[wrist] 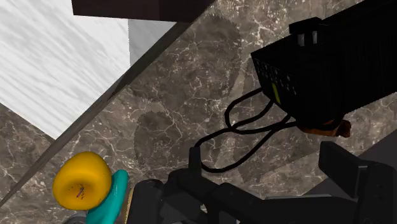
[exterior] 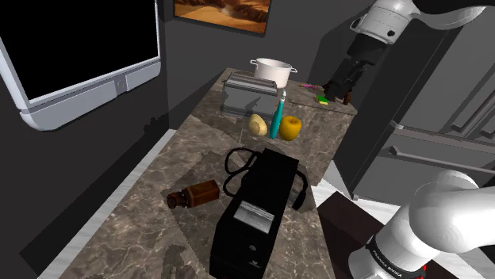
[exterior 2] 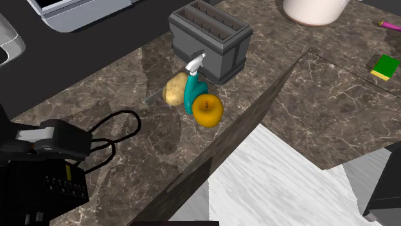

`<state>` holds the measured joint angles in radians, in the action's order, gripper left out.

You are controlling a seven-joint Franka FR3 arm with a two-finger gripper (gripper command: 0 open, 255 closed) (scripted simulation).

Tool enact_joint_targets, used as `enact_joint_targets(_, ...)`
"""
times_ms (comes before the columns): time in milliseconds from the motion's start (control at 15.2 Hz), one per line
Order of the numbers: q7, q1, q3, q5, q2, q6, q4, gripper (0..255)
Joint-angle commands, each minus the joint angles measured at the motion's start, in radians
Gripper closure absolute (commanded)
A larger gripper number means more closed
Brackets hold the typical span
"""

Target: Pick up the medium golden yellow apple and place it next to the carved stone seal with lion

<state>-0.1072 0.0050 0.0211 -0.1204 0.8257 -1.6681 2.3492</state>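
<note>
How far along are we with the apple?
Nothing looks done: the round golden yellow apple sits on the dark veined counter beside the teal-handled tool, well apart from the brown carved seal. In hand: the black claw hangs open, away from the apple, holding nothing. Left: grasp, carry, place by the seal.

Dim, even light lays soft shadows on the marble counter (exterior: 143, 218).
</note>
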Motion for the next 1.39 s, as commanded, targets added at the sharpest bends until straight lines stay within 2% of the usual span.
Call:
enact_joint_targets(0,0.0,0.0,0.0,0.0,0.0,0.0,0.0,0)
enact_joint_targets(660,0.094,-0.093,-0.023,0.097,-0.294,-0.261,-0.026,0)
enact_joint_targets(1320,0.229,-0.186,-0.022,0.226,-0.618,-0.441,-0.158,0)
